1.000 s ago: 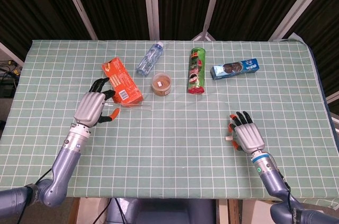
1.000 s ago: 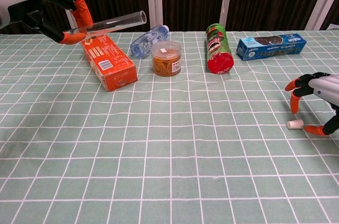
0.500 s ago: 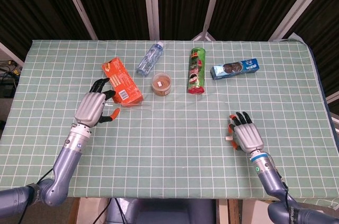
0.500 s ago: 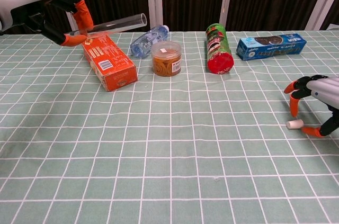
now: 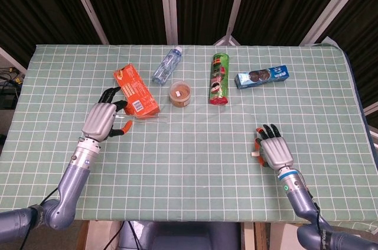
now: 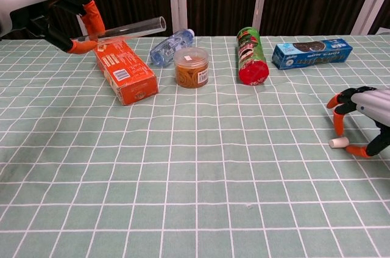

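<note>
The right hand hangs low over the table at its near right, fingers curved down and apart, orange tips close around one small white stopper that lies on the cloth. From the chest view the stopper sits between the thumb tip and a fingertip; whether either tip touches it cannot be told, and it does not look lifted.

Far to the left of the stopper, the left hand is raised above the cloth and pinches one clear tube between thumb and a finger, the other fingers loosely spread. The tube lies almost level, its open end pointing right, above the near end of one orange box.

Beyond the hands, five goods lie in a loose row across the far half of the table. The orange box lies flat at the left end. Just right of it one clear bottle lies on its side, cap pointing away. One round tub with a clear lid stands upright just in front of the bottle. Right of the tub, one green can lies on its side, red end toward the near edge. Farthest right, one blue cookie pack lies flat.
</note>
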`<state>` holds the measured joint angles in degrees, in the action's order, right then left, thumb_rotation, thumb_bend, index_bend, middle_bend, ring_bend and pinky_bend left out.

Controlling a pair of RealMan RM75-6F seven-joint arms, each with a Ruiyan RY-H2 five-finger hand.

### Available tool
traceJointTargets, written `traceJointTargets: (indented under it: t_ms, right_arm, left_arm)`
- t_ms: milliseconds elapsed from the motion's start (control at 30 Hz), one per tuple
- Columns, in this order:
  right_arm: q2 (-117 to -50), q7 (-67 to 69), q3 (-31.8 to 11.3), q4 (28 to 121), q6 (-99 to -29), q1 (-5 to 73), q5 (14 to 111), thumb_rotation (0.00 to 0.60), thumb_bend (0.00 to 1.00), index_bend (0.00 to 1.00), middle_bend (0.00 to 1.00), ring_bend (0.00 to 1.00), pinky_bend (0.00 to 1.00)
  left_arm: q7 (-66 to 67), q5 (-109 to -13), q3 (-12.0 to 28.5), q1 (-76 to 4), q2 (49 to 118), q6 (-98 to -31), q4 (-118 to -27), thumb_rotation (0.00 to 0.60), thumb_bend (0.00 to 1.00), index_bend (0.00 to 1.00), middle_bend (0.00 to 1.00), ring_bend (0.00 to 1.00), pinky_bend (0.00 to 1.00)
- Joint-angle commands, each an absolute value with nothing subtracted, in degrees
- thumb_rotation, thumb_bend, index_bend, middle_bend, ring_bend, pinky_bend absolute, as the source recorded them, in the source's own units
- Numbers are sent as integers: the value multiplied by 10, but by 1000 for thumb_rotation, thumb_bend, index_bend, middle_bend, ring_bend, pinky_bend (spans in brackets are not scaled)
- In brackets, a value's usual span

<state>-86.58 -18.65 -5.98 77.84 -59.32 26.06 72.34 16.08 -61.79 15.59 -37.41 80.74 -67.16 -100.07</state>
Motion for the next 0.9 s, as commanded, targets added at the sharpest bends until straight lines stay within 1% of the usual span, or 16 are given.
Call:
traceJointTargets:
  t_ms: [33,167,333,633,800,900]
  right_arm:
    - [-867,-186,-59,778,-593,261,723,600,336,512,182,68,0]
    - [-868,-187,-57,776,-593,261,721,600,343,529,182,69,0]
    - [-866,-184,-57,780,-598,261,723,600,412,569,187,73,0]
    - [-853,-179,-60,795,-621,259,740,600,420,585,194,76,0]
    - [-841,-171,-74,803,-648,261,756,600,420,585,199,76,0]
    - [-829,-169,-90,810,-669,267,769,600,421,585,200,77,0]
  left_arm:
    - [161,-617,155,-374,807,-671,-1000,600,679,551,485,66,0]
    - [160,-617,154,-373,808,-672,-999,600,678,550,485,66,0]
    - [159,-617,154,-374,810,-673,-998,600,678,548,485,66,0]
    - [156,-616,157,-380,820,-672,-994,600,679,547,485,66,0]
    - [145,-619,164,-390,843,-669,-976,600,679,545,485,66,0]
    - [129,-624,172,-401,869,-665,-951,600,679,545,485,66,0]
